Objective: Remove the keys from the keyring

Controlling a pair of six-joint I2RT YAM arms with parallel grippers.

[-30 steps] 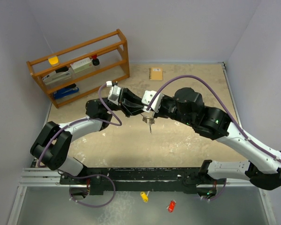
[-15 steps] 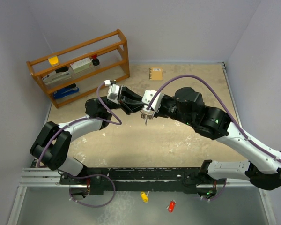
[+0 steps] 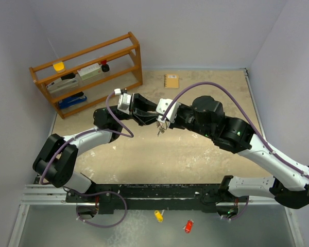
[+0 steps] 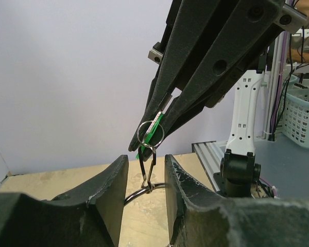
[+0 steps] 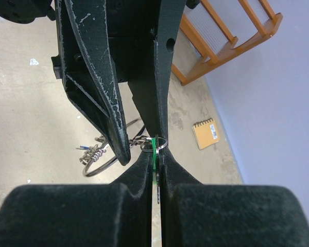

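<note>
The right end effector (image 5: 155,157) is clamped shut on the green-tagged key (image 5: 154,148), held in the air over the middle of the counter (image 3: 195,157). Only the tag's thin edge shows. The left end effector (image 4: 146,165) stands with its jaws apart. The keyring (image 4: 139,192) hangs low in that gap, partly hidden behind the fingers, and contact cannot be judged. The blue tag is too small to make out.

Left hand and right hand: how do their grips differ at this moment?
The right hand is shut on the light green tag; the left hand has its fingers apart, gripping nothing visibly. The right hand bears the load, the keyring dangling below the tag; the left hand merely straddles the hanging clip. Both are black and meet tip to tip.
</note>
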